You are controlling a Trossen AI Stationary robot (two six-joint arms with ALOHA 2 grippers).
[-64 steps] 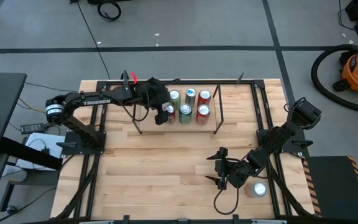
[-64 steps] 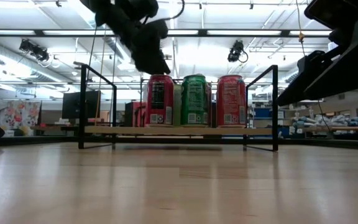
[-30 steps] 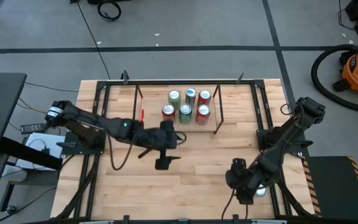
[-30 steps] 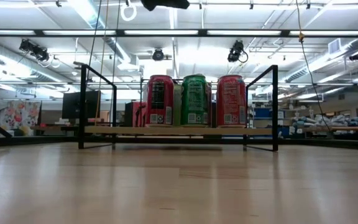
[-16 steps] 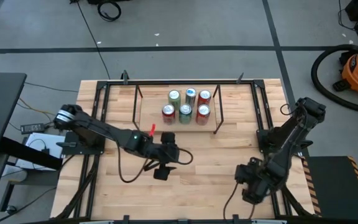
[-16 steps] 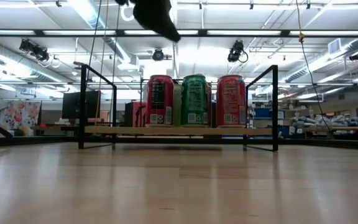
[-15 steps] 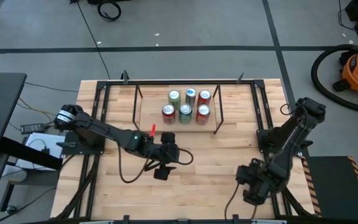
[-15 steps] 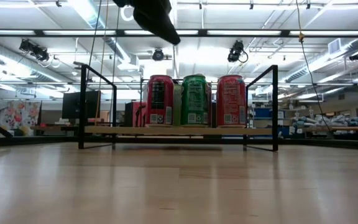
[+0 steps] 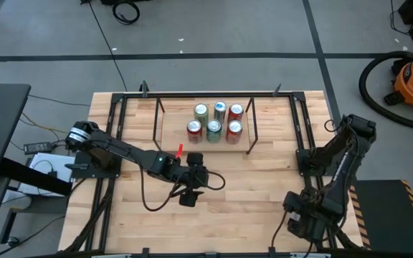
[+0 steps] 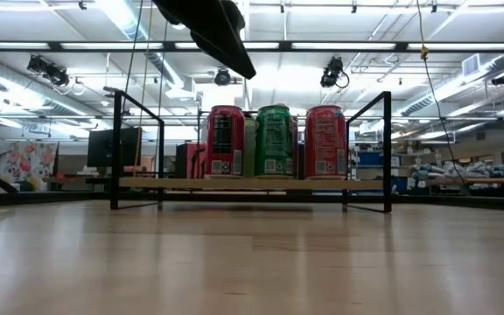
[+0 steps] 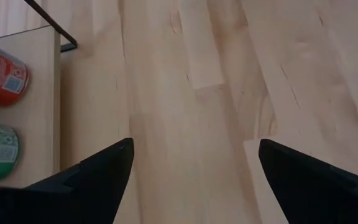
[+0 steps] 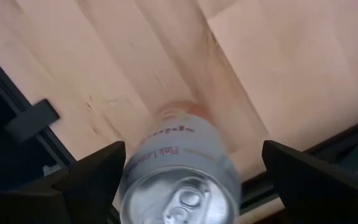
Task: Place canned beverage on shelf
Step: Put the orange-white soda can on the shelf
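Right gripper (image 12: 188, 171) gapes wide over an upright can (image 12: 182, 171); shelf (image 9: 174, 129) holds six cans.

My left arm stretches low from its base on my left out toward mid-table, its left gripper (image 9: 187, 196) pointing down with both fingers (image 11: 98, 171) spread wide and nothing between them. My right arm folds back steeply over the near right corner, the right gripper (image 9: 303, 223) tucked under the forearm and also aimed downward, its fingers (image 12: 92, 174) parted just as wide. From table height I can see only the dark underside of the left gripper (image 10: 221, 35) hanging high overhead.
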